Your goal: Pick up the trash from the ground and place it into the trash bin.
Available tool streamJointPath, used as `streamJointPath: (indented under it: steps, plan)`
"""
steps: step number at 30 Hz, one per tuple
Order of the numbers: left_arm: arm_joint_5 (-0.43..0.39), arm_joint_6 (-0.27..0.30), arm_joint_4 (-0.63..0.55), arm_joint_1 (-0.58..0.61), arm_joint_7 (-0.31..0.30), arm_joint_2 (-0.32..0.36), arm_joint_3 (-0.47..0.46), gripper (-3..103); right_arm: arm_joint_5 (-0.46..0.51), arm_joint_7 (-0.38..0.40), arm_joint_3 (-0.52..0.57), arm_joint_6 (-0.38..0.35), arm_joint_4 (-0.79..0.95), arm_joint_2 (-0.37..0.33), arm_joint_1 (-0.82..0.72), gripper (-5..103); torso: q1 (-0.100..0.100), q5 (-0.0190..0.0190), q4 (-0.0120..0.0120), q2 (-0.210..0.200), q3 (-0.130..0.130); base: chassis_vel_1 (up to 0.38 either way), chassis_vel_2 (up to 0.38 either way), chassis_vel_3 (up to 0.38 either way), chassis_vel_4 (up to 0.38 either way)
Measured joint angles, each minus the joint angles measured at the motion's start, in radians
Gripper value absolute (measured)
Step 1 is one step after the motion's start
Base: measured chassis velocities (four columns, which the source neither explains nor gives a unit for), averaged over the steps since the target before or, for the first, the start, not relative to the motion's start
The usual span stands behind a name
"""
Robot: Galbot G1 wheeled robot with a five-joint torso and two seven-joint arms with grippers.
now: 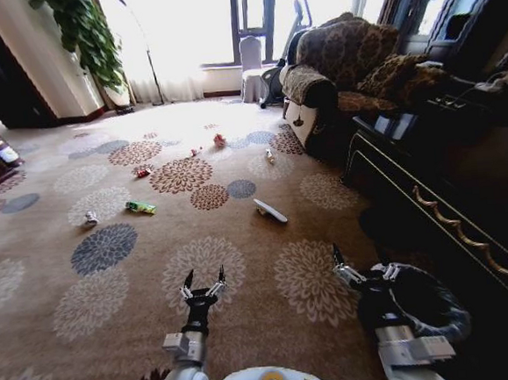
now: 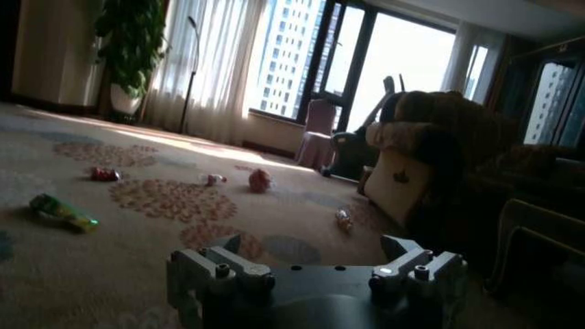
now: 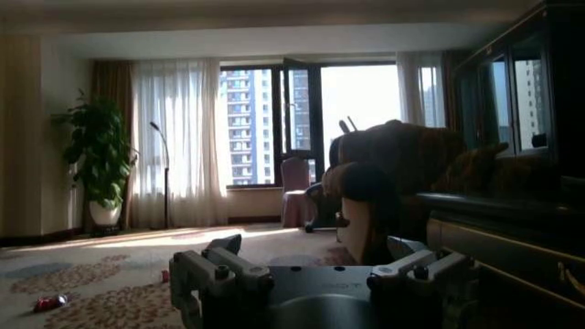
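The left tool (image 1: pixel 203 281) hangs low over the carpet (image 1: pixel 243 270) in front of the robot, its dark pointed fingers spread wide with nothing between them. The right tool (image 1: pixel 363 268) sits beside it at about the same height, fingers likewise parted and empty, close to a dark wooden cabinet (image 1: pixel 467 217) with gilt trim.

The trash lies scattered well ahead of both tools on the patterned, flower-medallion carpet. Nearest is a flat white piece (image 1: pixel 270 211), long and thin. Farther left lie a green packet (image 1: pixel 141 207), crinkled and glossy, and a small silver can (image 1: pixel 90 219) on its side. Beyond them sit a red-white wad (image 1: pixel 143 171), a rounded reddish lump (image 1: pixel 219 140) and two little red-capped bottles (image 1: pixel 269 156) (image 1: pixel 195 150).

An upholstered armchair (image 1: pixel 337 73) in a dark floral fabric stands at the right, and a leafy potted plant (image 1: pixel 88 36) stands by the sheer curtains.
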Motion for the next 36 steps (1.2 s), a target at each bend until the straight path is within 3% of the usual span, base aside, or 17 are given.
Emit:
streamJointPath:
  steps: [13,18,20,25,31,36]
  plan:
    - [0.003,0.0,0.014,0.0,-0.001,-0.002,-0.012,100,-0.01,0.0,0.0,-0.029,-0.023,-0.016,0.014,100,0.0,-0.0007,0.0001,0.0,0.0,-0.04,-0.177,0.035,0.158]
    - [0.004,0.0,0.016,0.0,-0.001,-0.002,-0.01,100,0.026,0.0,0.035,-0.129,-0.04,-0.088,0.032,100,0.0,-0.0005,0.0001,0.0,0.0,0.034,0.056,-0.007,-0.061]
    - [0.005,0.0,0.02,0.001,-0.001,-0.003,-0.007,100,0.103,0.0,0.066,-0.221,-0.049,-0.16,0.045,100,0.0,-0.0002,0.0002,0.0,0.0,0.0,0.0,0.0,0.0]
    - [0.005,-0.002,0.033,-0.001,-0.001,-0.003,-0.006,100,0.191,0.0,0.117,-0.315,-0.094,-0.241,0.064,100,0.0,0.0,0.0,0.0,0.0,0.0,0.0,0.0,0.0]
    - [0.005,-0.015,0.056,-0.006,-0.003,-0.002,-0.005,100,0.259,0.0,0.208,-0.392,-0.146,-0.314,0.084,100,0.0,-0.0003,0.0002,0.0,0.0,0.0,0.0,0.0,0.0]
    - [0.013,-0.036,0.095,-0.013,-0.006,-0.002,0.013,100,0.332,0.0,0.319,-0.455,-0.211,-0.42,0.096,100,0.0,0.0001,0.0,0.0,0.0,0.0,0.0,0.0,0.0]
